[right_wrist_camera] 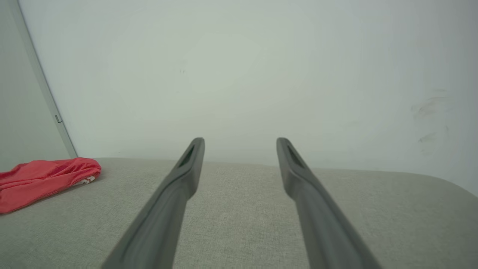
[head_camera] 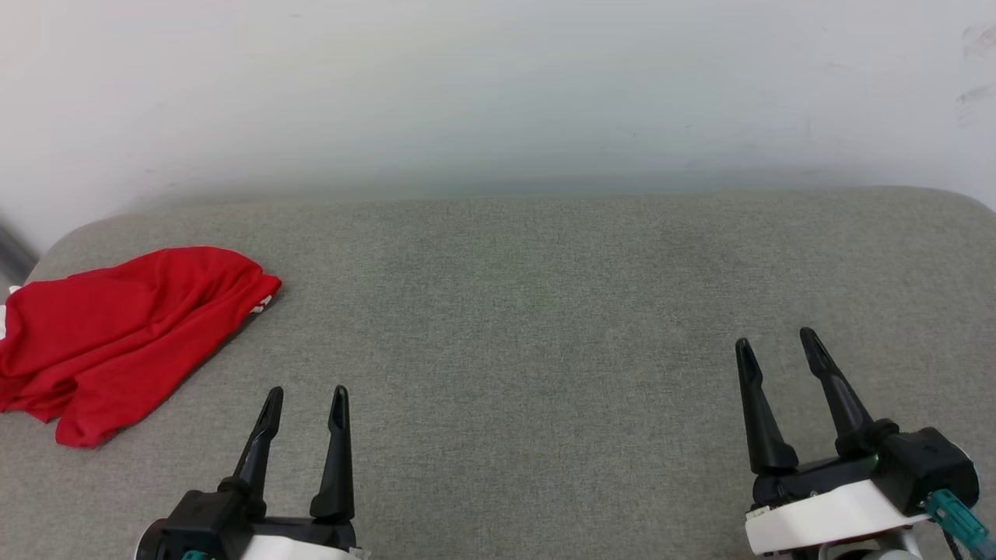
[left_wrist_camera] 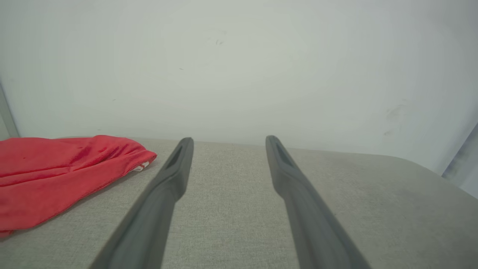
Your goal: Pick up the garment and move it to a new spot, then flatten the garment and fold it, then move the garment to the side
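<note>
Left gripper (head_camera: 306,395) is released: fingers spread, nothing between them, high over the grey cushion (head_camera: 545,311) at my near left. Right gripper (head_camera: 776,342) same: spread wide, empty, near right, well apart from the left one.

Garment (head_camera: 124,334) sits at the far-left edge of the cushion, bunched into a red heap that runs out of the head view's left side. A bit of red-white trim (head_camera: 264,302) peeks out at its right end. No lettering visible, so I can't tell which face is up or where the collar is. Neither gripper touches it; left is near, right is well apart.

My read: the heap looks crumpled, not folded, so I take it the pick-up isn't done yet.

Handling guess — thin, light, soft fabric, probably a bit slick. It'll drape and sag, with no stiffness to push against, and the layers will slide over each other. Pinch too shallow and I lift one layer; too deep and I catch the cushion cover.

Where to grab: the right end by the trim, since it's the edge closest to the left gripper and looks raised off the cushion. Left arm takes it — right would have to cross the whole cushion. For flattening I'd want shoulders or hem corners, but those are buried.
</note>
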You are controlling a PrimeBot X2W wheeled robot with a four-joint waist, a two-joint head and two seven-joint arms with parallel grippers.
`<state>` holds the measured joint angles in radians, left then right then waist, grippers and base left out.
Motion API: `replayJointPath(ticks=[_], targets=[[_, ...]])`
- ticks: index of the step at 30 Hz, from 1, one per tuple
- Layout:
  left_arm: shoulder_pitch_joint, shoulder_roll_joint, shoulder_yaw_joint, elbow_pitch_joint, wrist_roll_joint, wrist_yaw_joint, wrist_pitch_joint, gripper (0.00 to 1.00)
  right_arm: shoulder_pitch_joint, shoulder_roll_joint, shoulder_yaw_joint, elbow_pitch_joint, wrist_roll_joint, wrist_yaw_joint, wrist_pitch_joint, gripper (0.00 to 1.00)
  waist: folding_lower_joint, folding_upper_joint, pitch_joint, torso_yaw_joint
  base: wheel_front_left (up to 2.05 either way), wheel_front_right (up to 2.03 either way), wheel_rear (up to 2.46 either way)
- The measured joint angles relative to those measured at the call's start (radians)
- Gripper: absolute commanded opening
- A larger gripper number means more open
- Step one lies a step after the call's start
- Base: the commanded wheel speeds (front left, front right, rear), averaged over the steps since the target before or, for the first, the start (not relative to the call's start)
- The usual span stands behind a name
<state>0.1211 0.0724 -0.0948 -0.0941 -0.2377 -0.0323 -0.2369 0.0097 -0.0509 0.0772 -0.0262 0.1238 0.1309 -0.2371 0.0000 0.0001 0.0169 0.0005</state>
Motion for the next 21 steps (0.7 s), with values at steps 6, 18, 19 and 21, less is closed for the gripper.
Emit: replayJointPath(ticks=[6,18,19,21], targets=[[0.007,-0.018,0.036,0.025,0.037,-0.063,-0.012,1.00,0.014,0.000,-0.009,0.038,0.027,0.000,-0.010,1.00,0.0000,0.0000,0.003,0.000,0.00,0.00,0.00],[0.014,-0.021,0.030,0.042,0.098,-0.082,-0.025,1.00,0.013,0.000,-0.021,0.049,-0.010,0.000,-0.026,1.00,0.0000,0.0000,0.009,0.000,0.00,0.00,0.00],[0.014,-0.021,0.032,0.041,0.098,-0.081,-0.025,1.00,0.013,0.000,-0.021,0.049,-0.008,0.000,-0.026,1.00,0.0000,0.0000,0.009,0.003,0.00,0.00,0.00],[0.013,-0.021,0.038,0.041,0.092,-0.073,-0.026,1.00,0.014,0.000,-0.020,0.051,-0.001,0.000,-0.026,1.00,0.0000,0.0000,0.009,0.011,0.00,0.00,0.00]])
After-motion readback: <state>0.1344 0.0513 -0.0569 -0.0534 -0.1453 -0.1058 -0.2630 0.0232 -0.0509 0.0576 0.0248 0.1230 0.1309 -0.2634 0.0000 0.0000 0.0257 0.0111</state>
